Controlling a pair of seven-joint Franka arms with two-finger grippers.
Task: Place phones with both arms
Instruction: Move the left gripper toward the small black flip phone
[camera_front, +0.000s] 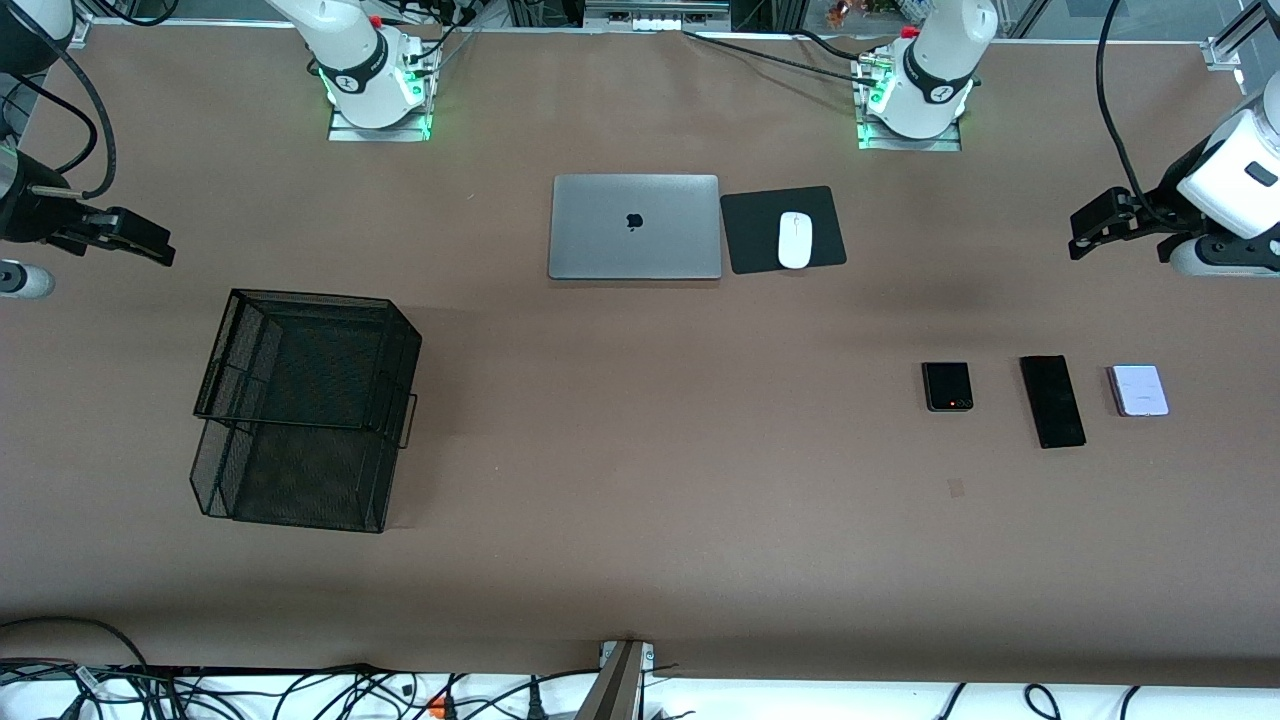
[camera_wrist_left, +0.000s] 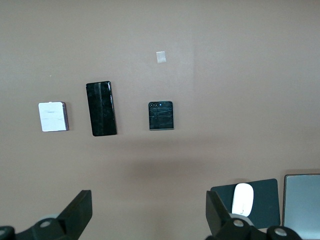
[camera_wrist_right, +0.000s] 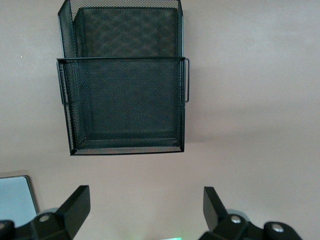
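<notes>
Three phones lie in a row on the brown table toward the left arm's end: a small squarish black one (camera_front: 947, 386) (camera_wrist_left: 160, 115), a long slim black one (camera_front: 1052, 400) (camera_wrist_left: 101, 108) and a pale lilac one (camera_front: 1139, 390) (camera_wrist_left: 52, 116). My left gripper (camera_front: 1092, 228) (camera_wrist_left: 148, 212) hangs open and empty in the air over that end of the table, well apart from the phones. At the right arm's end, my right gripper (camera_front: 140, 240) (camera_wrist_right: 145, 210) is also raised and open, with nothing between its fingers.
A black two-tier wire mesh tray (camera_front: 300, 400) (camera_wrist_right: 125, 100) stands toward the right arm's end. Between the two arm bases lie a closed grey laptop (camera_front: 635, 227), a black mouse pad (camera_front: 757, 240) and a white mouse (camera_front: 795, 240) (camera_wrist_left: 243, 199). Cables run along the table's near edge.
</notes>
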